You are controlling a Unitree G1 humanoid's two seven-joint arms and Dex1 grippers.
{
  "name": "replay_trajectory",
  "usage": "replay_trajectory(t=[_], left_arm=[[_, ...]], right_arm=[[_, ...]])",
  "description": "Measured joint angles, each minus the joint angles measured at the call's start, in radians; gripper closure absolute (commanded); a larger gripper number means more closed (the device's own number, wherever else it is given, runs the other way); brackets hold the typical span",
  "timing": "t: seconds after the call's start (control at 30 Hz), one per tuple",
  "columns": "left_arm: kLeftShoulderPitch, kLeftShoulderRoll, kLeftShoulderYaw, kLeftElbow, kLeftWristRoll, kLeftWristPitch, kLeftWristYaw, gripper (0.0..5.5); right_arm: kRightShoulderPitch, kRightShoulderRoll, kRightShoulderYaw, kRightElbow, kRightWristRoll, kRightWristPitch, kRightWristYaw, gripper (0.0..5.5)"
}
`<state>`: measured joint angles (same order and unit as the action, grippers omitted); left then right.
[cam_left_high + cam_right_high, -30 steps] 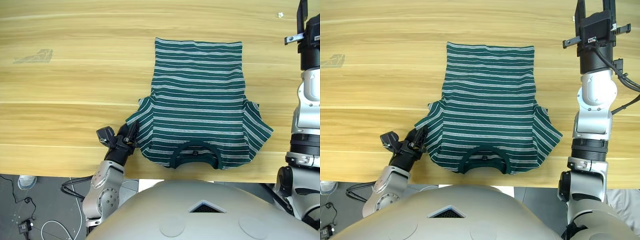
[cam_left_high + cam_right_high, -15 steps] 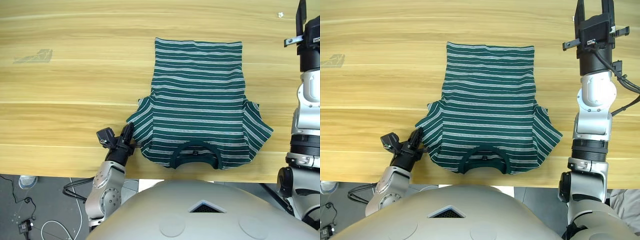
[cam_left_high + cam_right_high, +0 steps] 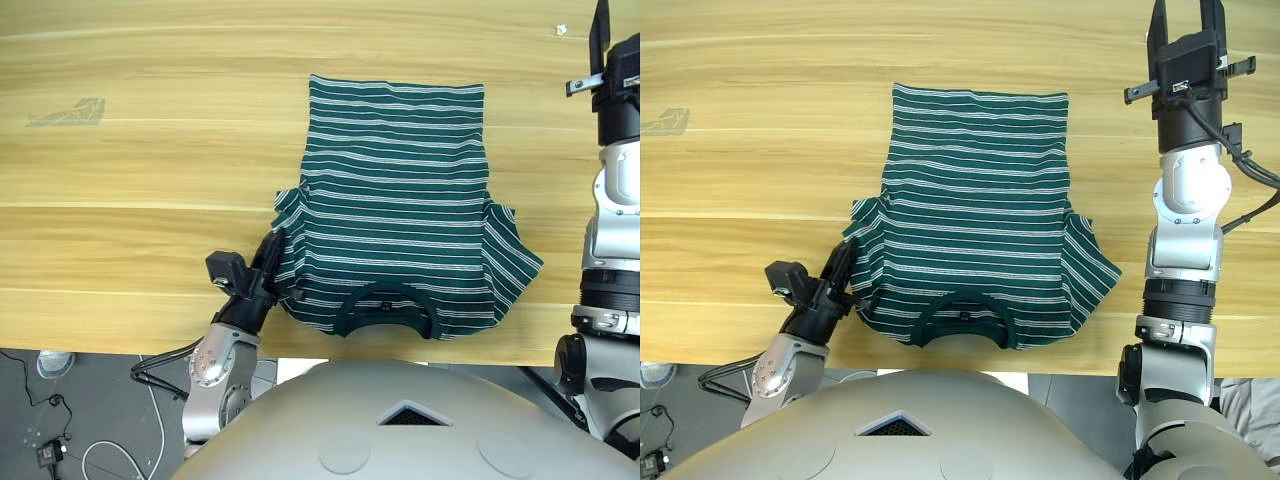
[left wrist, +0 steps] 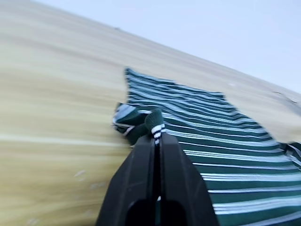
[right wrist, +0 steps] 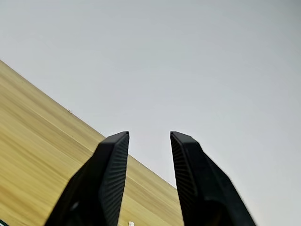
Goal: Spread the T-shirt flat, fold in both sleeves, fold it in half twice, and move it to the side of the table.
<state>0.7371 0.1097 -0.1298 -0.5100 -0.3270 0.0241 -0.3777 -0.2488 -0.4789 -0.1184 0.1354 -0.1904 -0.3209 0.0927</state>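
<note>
One striped green T-shirt (image 3: 395, 220) lies on the desk (image 3: 150, 150), with its collar toward the near edge and its hem toward the far side. You have the left fingers (image 4: 156, 140) clenched on the edge of the left sleeve (image 3: 288, 230), low at the shirt's near left side. The sleeve cloth bunches into a small fold right at the fingertips and sits gathered against the body of the shirt. The right sleeve (image 3: 515, 255) lies spread flat on the desk, sticking out from the body. Your right fingers (image 5: 120, 148) stand parted with nothing between them. They are held above the far right part of the desk, well apart from the shirt, out past its right hem corner.
</note>
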Motion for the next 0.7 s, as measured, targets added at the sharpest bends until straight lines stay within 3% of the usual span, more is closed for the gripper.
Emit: replay_trajectory(t=[0.17,0.53,0.7], left_arm=[[0.002,0.093,-0.139,0.028,0.192,-0.071,-0.040,5.45],[-0.052,0.114,-0.228,0.110,0.347,-0.057,0.031,5.45],[-0.057,0.120,-0.233,0.084,0.337,-0.066,0.039,4.67]], right_arm=[[-0.003,0.000,0.007,0.007,0.000,-0.001,0.001,3.87],[-0.002,0.001,0.024,0.008,0.000,-0.003,0.001,3.87],[0.001,0.001,0.024,0.008,0.001,-0.003,0.008,3.87]])
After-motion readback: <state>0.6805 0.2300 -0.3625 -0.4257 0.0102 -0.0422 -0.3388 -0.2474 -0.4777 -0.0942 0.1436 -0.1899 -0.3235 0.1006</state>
